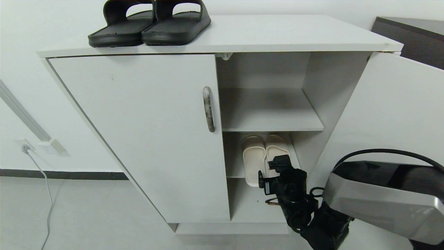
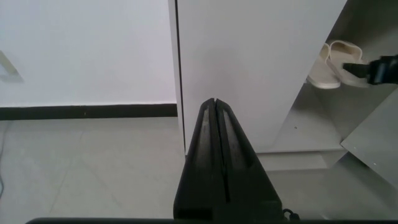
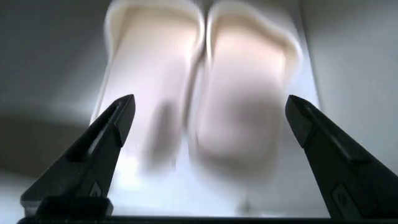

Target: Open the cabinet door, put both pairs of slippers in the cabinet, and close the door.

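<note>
White flat-panel cabinet (image 1: 277,34), right door (image 1: 392,114) standing open, rounded cream slippers (image 1: 253,156) side by side on the lower inner shelf (image 1: 235,166), matte black slippers (image 1: 149,27) on the flat top, right gripper (image 3: 208,106) spread wide, empty, just before the cream pair, left gripper (image 2: 214,102) pressed together, empty.

The cabinet (image 1: 138,139) across the middle of the frame looks like white laminated board, smooth and matt. Its door handle (image 1: 208,109) is metal with a dull, mottled shine. The black slippers (image 1: 149,26) at upper left look rubbery and matt. The cream slippers (image 1: 255,159) at lower centre look like smooth, soft foam. The right hand (image 3: 209,106) and left hand (image 2: 215,106) are black plastic, faintly satin. The floor (image 1: 86,215) at lower left is pale, smooth tile, slightly glossy.
</note>
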Robot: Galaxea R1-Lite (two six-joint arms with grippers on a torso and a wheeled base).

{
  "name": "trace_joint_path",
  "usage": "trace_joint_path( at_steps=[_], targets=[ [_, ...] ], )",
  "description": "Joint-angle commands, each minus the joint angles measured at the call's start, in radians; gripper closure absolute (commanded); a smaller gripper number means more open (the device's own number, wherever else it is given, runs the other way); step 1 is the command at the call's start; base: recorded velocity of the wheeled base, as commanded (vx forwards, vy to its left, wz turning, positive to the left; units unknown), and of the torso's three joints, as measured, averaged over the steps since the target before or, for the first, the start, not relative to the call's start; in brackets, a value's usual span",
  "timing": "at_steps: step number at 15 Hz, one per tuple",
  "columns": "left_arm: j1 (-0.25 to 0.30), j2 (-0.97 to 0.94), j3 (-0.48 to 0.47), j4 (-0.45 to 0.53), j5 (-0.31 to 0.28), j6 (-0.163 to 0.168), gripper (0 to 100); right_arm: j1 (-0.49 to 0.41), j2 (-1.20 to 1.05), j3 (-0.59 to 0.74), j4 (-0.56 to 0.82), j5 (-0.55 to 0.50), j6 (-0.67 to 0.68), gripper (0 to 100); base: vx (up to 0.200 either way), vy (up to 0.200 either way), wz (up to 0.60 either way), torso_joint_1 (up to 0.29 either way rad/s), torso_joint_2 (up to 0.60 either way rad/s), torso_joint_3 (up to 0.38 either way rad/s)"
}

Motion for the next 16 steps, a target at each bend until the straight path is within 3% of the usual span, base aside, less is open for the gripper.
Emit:
trace_joint_path(
  at_steps=[1,7,14,16],
  targets=[
    [0.0,0.002,0.0,0.0,0.0,0.0,100,0.037,-0.163,0.231,-0.099,0.0,0.027,0,0.0,0.0,0.0,0.0,0.0,0.0],
    [0.0,0.002,0.0,0.0,0.0,-0.002,100,0.07,-0.162,0.252,-0.122,0.0,0.03,0,0.0,0.0,0.0,0.0,0.0,0.0],
    [0.0,0.002,0.0,0.0,0.001,-0.006,100,0.1,-0.143,0.271,-0.144,-0.003,0.03,0,-0.2,0.0,0.0,0.003,0.0,0.004],
    [0.0,0.002,0.0,0.0,0.001,0.0,100,0.1,-0.131,0.274,-0.177,-0.003,0.022,0,0.0,0.0,0.0,0.0,0.0,0.0]
  ],
)
